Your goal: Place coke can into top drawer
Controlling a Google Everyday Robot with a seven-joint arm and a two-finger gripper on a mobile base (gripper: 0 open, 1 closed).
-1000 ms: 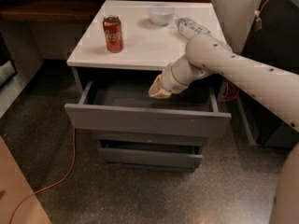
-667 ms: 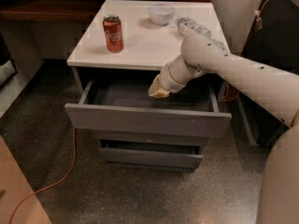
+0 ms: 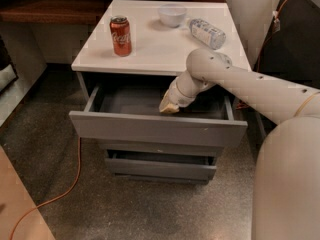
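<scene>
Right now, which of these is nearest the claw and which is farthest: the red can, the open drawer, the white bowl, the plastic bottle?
1. The top drawer: pulled out, with the claw hanging inside it.
2. The coke can: front left of the tabletop.
3. The bottle, back right, and the bowl, back middle: too close to call.

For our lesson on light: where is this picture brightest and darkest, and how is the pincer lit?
Camera view: the white cabinet top is brightest; the open top drawer is shadowed inside; the pincer, down in the drawer's opening, shows pale against that shadow; the coke can on the top is evenly lit.
</scene>
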